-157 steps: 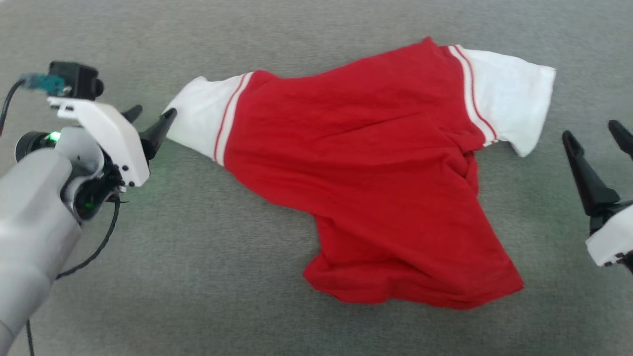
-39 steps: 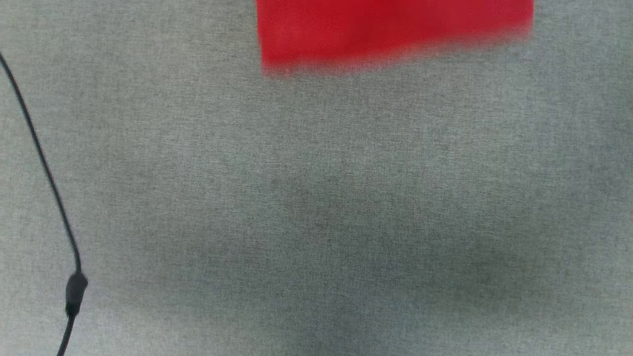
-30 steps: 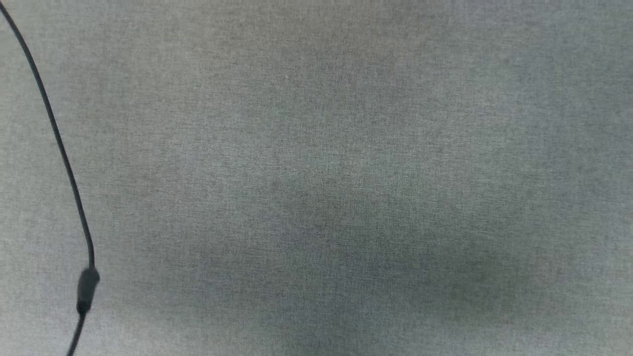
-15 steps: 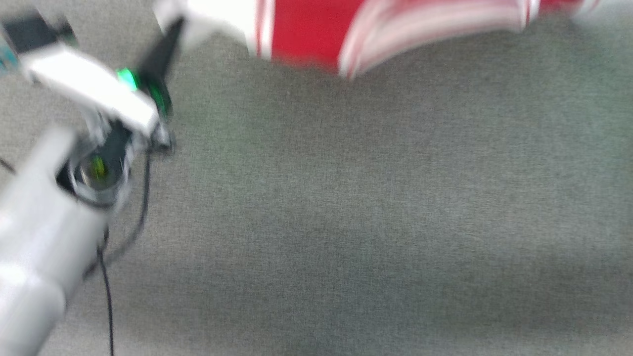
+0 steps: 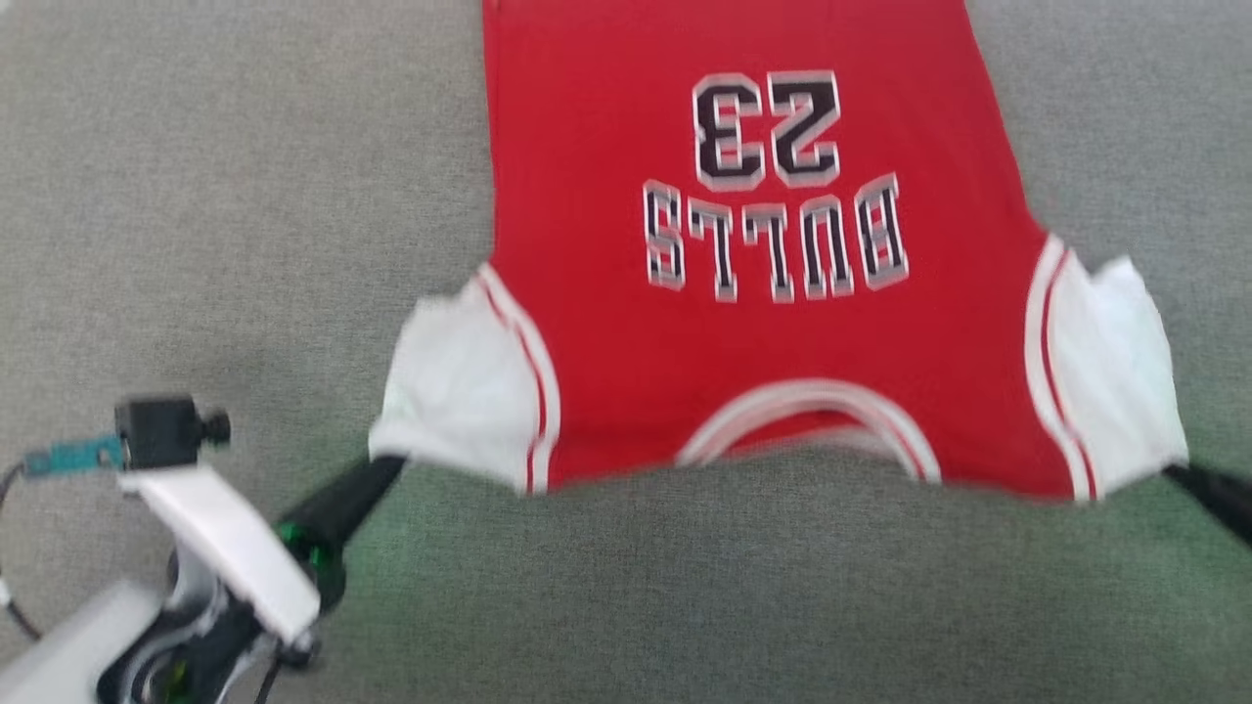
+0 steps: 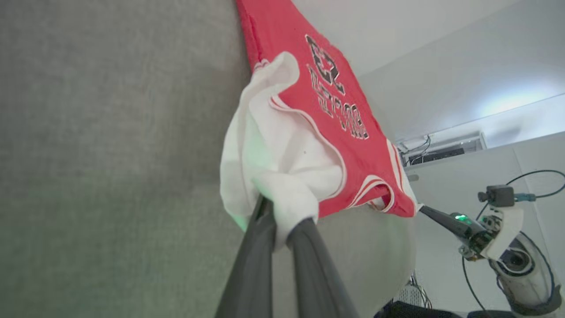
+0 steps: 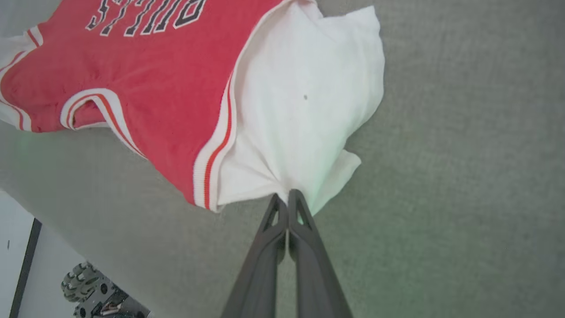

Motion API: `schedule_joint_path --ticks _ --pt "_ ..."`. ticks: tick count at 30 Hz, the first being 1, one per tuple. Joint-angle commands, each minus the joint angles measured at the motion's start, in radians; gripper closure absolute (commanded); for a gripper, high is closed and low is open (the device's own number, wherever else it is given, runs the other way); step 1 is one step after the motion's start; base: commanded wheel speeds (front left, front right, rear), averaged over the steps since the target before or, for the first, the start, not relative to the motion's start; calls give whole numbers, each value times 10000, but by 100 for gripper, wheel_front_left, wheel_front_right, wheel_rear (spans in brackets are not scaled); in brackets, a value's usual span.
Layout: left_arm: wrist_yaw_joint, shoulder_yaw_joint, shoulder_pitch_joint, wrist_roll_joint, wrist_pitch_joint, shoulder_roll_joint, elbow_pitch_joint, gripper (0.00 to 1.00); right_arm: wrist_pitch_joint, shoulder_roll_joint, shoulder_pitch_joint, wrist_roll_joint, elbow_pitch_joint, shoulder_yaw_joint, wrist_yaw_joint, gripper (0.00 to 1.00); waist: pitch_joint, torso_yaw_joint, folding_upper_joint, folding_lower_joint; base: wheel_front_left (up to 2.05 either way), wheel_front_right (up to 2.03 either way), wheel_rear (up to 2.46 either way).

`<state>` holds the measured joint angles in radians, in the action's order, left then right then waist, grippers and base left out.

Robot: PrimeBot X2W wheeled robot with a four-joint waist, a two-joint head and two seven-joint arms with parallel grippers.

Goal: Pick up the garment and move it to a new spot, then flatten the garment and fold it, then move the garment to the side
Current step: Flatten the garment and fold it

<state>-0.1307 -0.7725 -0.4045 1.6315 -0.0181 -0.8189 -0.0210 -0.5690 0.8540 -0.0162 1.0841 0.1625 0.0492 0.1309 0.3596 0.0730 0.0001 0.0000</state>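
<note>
Garment: red BULLS 23 T-shirt, stretched print-up over the grey desk. The collar is toward me and the hem runs off the top of the head view. My left hand pinches the edge of the white left sleeve. My right hand, fingers pressed together, pinches the right sleeve at its cuff. The shoulder line is taut between them. The head view is slightly blurred.

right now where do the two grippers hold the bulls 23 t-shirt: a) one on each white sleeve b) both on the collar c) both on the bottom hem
a: the left gripper and right gripper are each shut on a white sleeve of the Bulls 23 T-shirt.
</note>
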Motion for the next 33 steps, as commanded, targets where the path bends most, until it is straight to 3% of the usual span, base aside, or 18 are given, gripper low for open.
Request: schedule_joint_path --ticks 1,8,13,16,22,25,33 --pt "7 -100 389 -222 74 -339 244 100 -280 -166 618 -23 367 -301 -2 100 -56 28 -1 0 0 0 0" --pt "6 -212 1669 -342 -169 -1212 1367 100 -1343 -1155 2946 -382 1897 -1774 -2 100 -180 200 -1 0 0 0 0" --pt "6 -223 2178 -586 -489 -1527 1671 100 -1946 -1933 3805 -741 2828 -2708 -2 100 -265 244 -1 0 0 0 0" --pt "6 -349 2139 -597 -464 -1208 1549 100 -2316 -2292 3719 -1014 2983 -2818 -2 100 -282 252 -1 0 0 0 0" --pt "6 -603 1748 -391 -10 -369 624 100 -3001 -2560 2649 -1848 2177 -1783 -2 100 -218 214 -1 0 0 0 0" --pt "6 -707 1597 -337 113 100 -6 100 -3035 -2648 2037 -2370 1468 -1190 -2 100 -175 195 -1 0 0 0 0" --pt "7 -759 1522 -537 -52 651 -1017 100 -2547 -2771 1348 -3267 -166 -152 -5 100 -132 214 -1 0 0 0 0"
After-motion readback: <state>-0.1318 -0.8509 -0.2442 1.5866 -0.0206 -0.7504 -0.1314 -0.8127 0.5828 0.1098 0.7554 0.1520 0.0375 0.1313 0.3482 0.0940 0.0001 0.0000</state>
